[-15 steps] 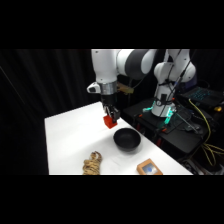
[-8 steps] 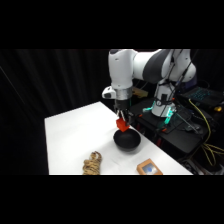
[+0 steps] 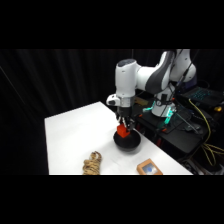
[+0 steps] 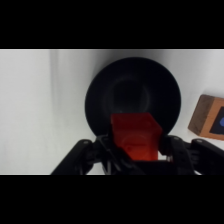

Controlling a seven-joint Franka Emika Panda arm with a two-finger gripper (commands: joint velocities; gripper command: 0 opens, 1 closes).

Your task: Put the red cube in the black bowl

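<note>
The red cube [image 3: 121,131] [image 4: 135,136] hangs just above the black bowl [image 3: 127,142] [image 4: 132,95], clamped between the fingers of my gripper [image 3: 122,130] [image 4: 135,150]. In the wrist view the bowl's round hollow lies directly beyond the cube, and nothing lies in the part of it that shows. In the side view the cube sits over the bowl's far-left rim, with the arm coming down from above.
A tan square box with a blue face [image 3: 149,167] [image 4: 210,116] lies on the white table [image 3: 80,132] near the bowl, toward the front. A knotted brown rope bundle [image 3: 92,163] rests at the table's front edge. Equipment and cables [image 3: 200,125] stand off the table's right side.
The arm has carried the cube rightward and down, from left of the bowl to directly over it.
</note>
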